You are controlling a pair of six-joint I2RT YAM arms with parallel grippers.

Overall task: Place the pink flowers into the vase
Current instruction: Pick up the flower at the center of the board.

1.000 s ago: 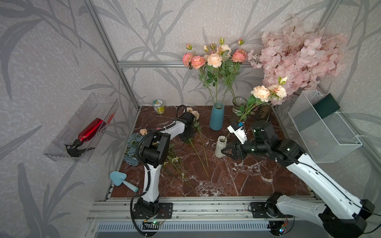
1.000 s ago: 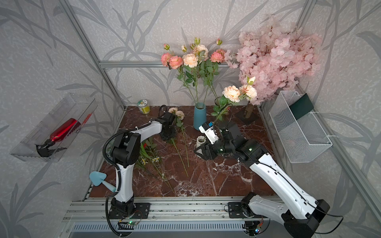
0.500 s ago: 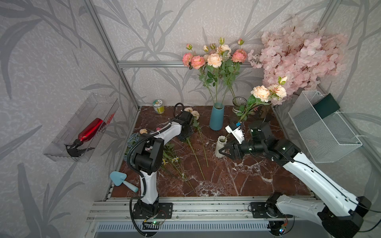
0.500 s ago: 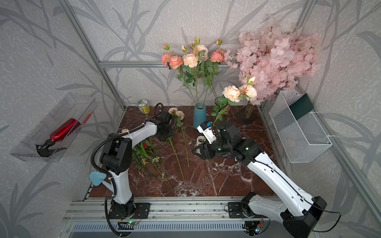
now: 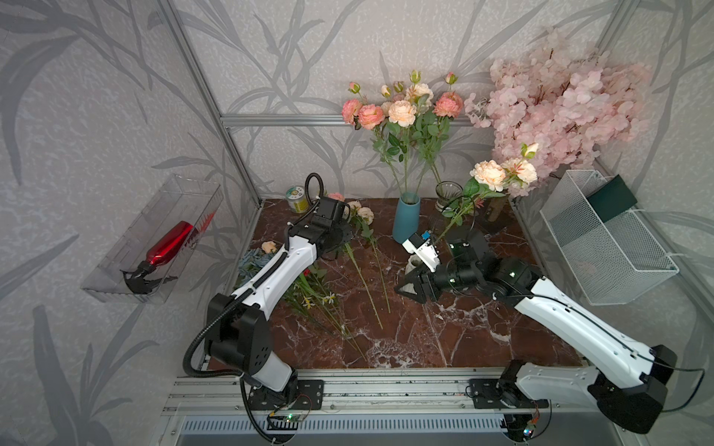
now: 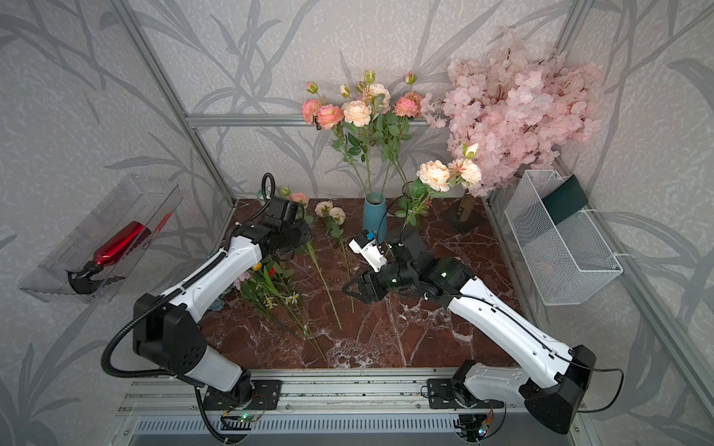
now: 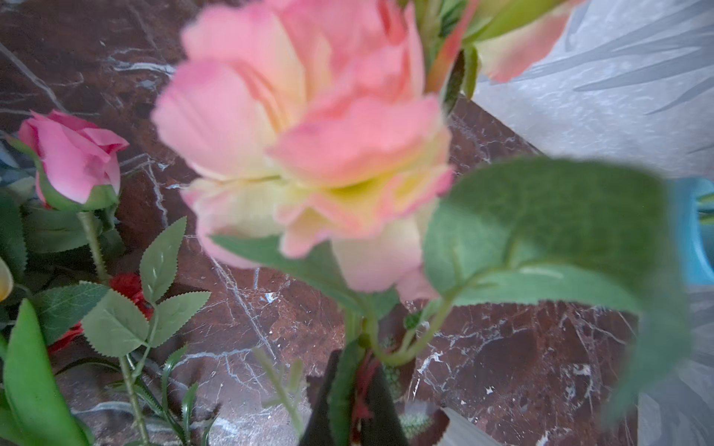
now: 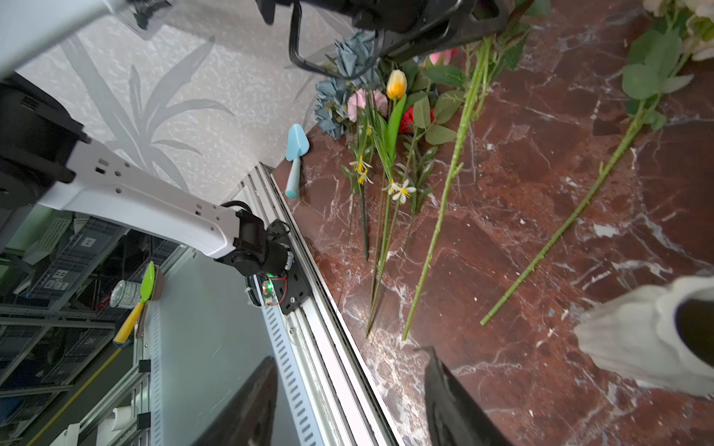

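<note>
Softly ruffled, the pink flowers [image 7: 309, 154] fade salmon to cream.

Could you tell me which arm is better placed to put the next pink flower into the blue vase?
The left, probably: the left claw is shut on a pink flower, with the blue vase close by. The right claw stands open and empty.

A: What hangs on the left wall?
B: A clear bin [image 5: 185, 197] holding a red spray bottle [image 5: 170, 245].
A: And opposite?
B: A white wire basket [image 5: 626, 262] beside the blossom tree [image 5: 560, 108]; a blue trowel [image 8: 295, 154] at the marble table's [image 8: 541, 193] edge.
</note>
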